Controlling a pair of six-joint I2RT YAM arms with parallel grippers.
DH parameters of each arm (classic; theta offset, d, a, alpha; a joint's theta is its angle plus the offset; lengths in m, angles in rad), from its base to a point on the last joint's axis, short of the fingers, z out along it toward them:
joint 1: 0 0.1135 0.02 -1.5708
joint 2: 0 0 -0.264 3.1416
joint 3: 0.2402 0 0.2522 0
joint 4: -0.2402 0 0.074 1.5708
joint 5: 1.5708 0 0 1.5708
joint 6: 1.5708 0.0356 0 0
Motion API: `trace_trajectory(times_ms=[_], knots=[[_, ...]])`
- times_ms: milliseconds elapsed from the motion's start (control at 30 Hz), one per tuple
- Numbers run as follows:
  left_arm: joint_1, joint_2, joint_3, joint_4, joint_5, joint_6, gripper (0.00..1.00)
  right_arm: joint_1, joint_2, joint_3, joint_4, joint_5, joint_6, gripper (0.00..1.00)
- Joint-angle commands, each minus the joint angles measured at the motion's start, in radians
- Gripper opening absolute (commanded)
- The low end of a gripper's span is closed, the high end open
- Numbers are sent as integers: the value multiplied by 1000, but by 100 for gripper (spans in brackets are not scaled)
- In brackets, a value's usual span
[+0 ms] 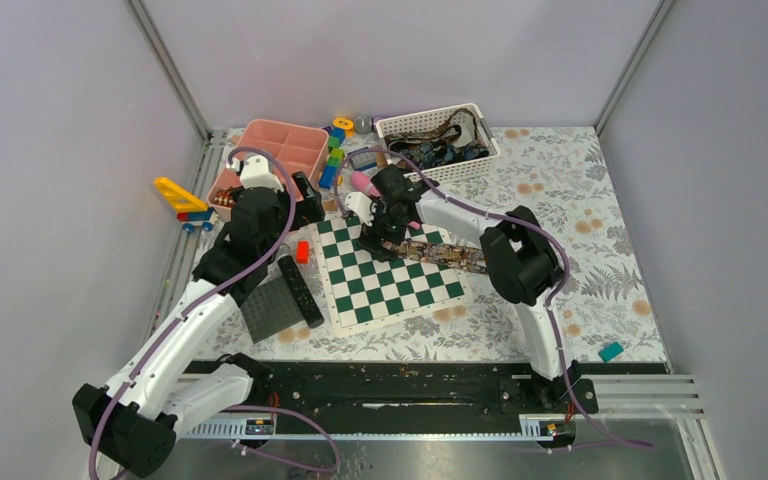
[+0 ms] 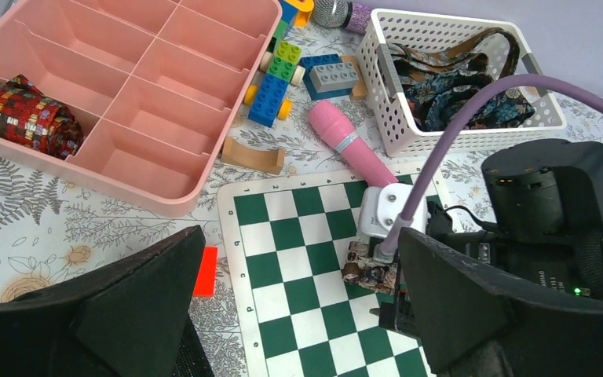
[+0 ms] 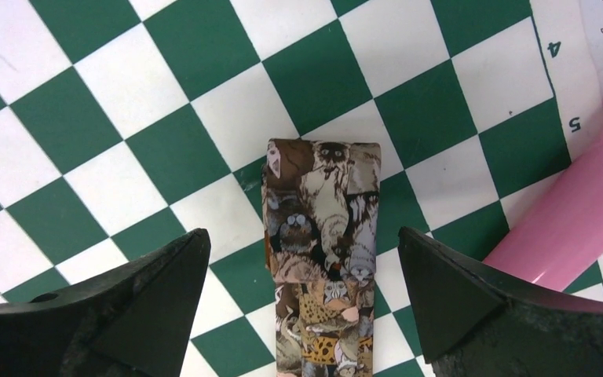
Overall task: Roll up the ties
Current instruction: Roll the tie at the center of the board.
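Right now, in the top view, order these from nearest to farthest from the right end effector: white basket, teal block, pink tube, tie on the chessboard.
From the right end effector:
1. tie on the chessboard, directly beneath.
2. pink tube, just behind.
3. white basket, far back.
4. teal block, front right.

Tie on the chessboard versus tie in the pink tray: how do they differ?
The chessboard tie lies stretched flat; the tray tie is coiled. The chessboard tie is brown with animal faces; the tray tie is red-and-gold mosaic. The chessboard tie lies under the open right hand; the tray tie sits in a pink tray compartment. Both are patterned fabric.
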Motion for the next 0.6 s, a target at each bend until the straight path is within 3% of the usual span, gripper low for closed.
trace_trajectory(times_ms=[0,167,567], knots=[[7,4,-11,29,-2,21,99,23,32,71,-36,40,-24,95],[9,6,-15,30,-1,24,99,32,55,102,-49,52,-24,93],[14,6,-25,39,7,20,99,44,89,147,-90,82,-21,74]])
